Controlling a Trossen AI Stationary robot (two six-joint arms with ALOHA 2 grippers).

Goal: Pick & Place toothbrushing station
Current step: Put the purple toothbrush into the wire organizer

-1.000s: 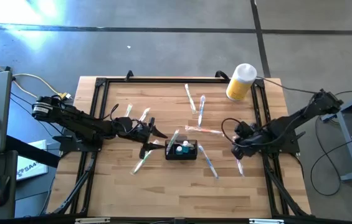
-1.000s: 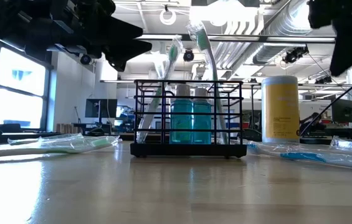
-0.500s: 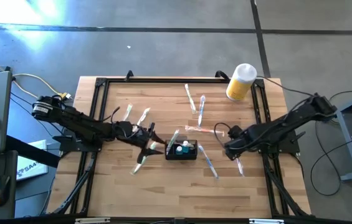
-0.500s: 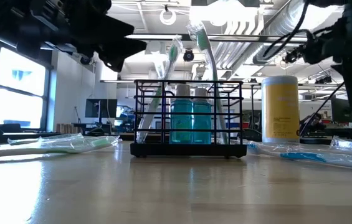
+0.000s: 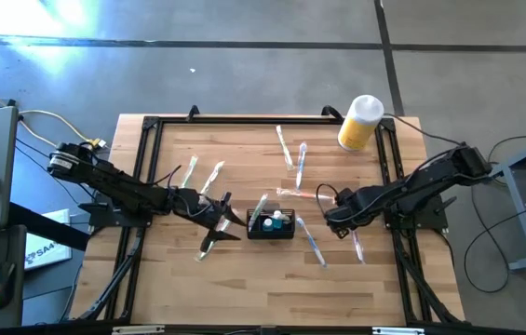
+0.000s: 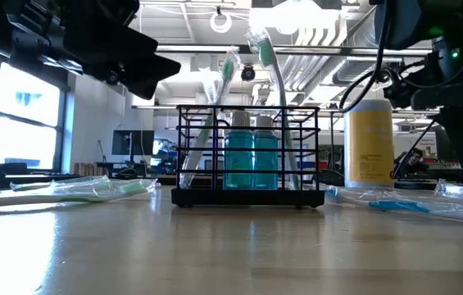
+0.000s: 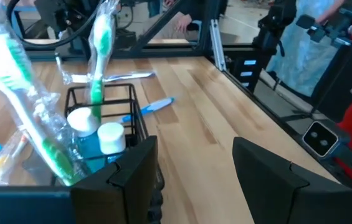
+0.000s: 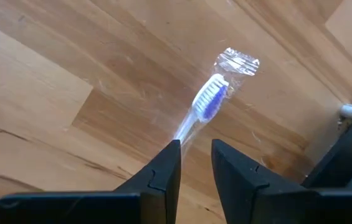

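The black wire-mesh caddy stands on its base on the wooden table, near the middle; it also shows in the low view. It holds two upright wrapped green toothbrushes and teal bottles with white caps. My left gripper is open and empty, just left of the caddy and above table height; its wrist view shows the caddy beside one finger. My right gripper hangs right of the caddy, fingers a narrow gap apart, above a wrapped blue-bristled toothbrush that lies on the table.
Several wrapped toothbrushes lie on the table: far of the caddy, at the left, near left, and right of the caddy. A yellow cylinder with a white cap stands at the far right corner.
My left gripper has moved toward the table's near edge and a little away from the caddy. My right gripper has moved down toward the table. The caddy has stayed in place.
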